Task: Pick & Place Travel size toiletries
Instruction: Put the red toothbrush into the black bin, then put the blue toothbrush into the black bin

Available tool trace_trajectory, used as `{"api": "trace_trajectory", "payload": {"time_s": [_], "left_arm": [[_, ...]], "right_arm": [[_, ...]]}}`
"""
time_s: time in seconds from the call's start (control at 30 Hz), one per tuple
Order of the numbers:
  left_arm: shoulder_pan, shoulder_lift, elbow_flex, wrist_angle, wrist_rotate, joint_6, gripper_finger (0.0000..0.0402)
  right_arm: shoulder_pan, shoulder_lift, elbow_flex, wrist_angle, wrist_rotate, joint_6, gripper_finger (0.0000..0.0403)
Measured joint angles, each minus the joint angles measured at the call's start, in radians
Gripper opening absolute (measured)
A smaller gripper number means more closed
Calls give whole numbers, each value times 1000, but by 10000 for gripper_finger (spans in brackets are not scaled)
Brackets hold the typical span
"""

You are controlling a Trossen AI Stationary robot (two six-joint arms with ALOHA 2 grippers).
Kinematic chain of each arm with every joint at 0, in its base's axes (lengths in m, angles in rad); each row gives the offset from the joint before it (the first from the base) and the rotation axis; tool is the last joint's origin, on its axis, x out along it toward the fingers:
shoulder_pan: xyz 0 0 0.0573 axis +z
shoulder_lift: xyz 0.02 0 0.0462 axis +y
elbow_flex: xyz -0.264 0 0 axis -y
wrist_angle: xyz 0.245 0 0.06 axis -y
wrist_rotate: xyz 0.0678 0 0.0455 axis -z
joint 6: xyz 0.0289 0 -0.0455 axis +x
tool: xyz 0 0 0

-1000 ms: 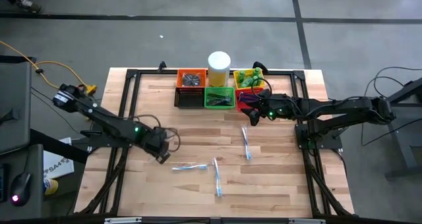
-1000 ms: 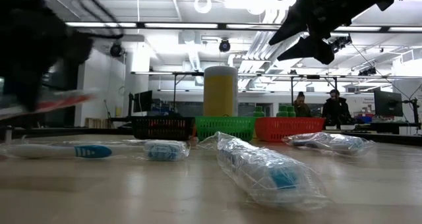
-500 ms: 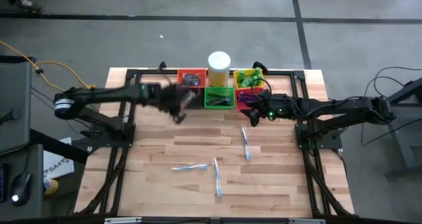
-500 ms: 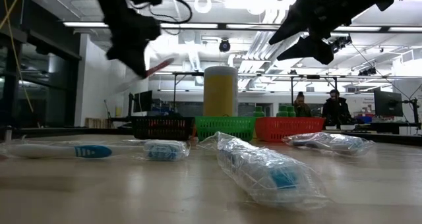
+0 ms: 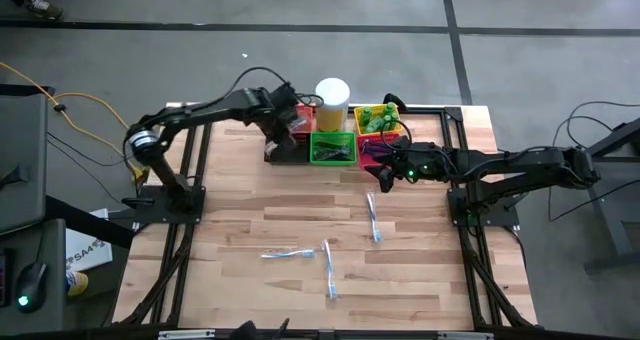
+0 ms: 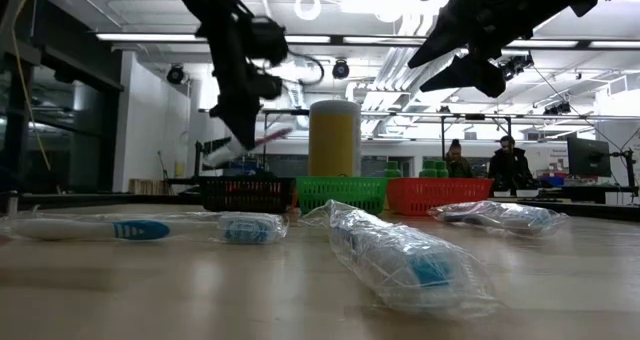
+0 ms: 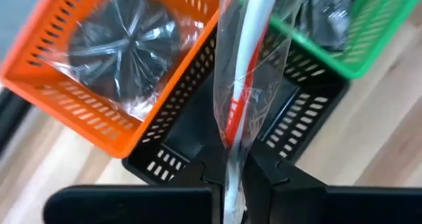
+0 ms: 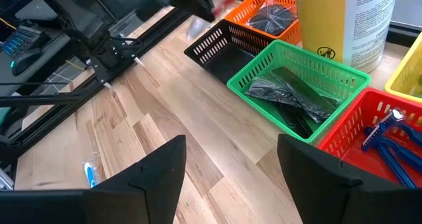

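My left gripper [image 7: 231, 184] pinched a wrapped red toothbrush [image 7: 245, 85] above the black basket [image 5: 287, 148]. My right gripper [image 8: 231, 159] hung spread over the wooden table [image 5: 250, 215], where three wrapped toothbrushes [image 5: 374, 218] lay; two people [image 6: 510, 164] stood beyond.

The left arm reaches across to the table's far edge, its left gripper [image 5: 287, 130] raised and clamped tight. The right arm stretches in from the side, its right gripper [image 5: 378, 176] spread wide.
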Motion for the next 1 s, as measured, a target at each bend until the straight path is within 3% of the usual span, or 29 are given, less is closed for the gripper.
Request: {"api": "trace_trajectory", "payload": {"time_s": [0.33, 1.0], "left_arm": [[-11, 126, 8, -4, -4, -29, 27], [-10, 131, 8, -49, 29, -45, 74]], "right_arm": [[0, 0, 0, -1, -1, 0, 231], [0, 0, 0, -2, -1, -4, 231]]}}
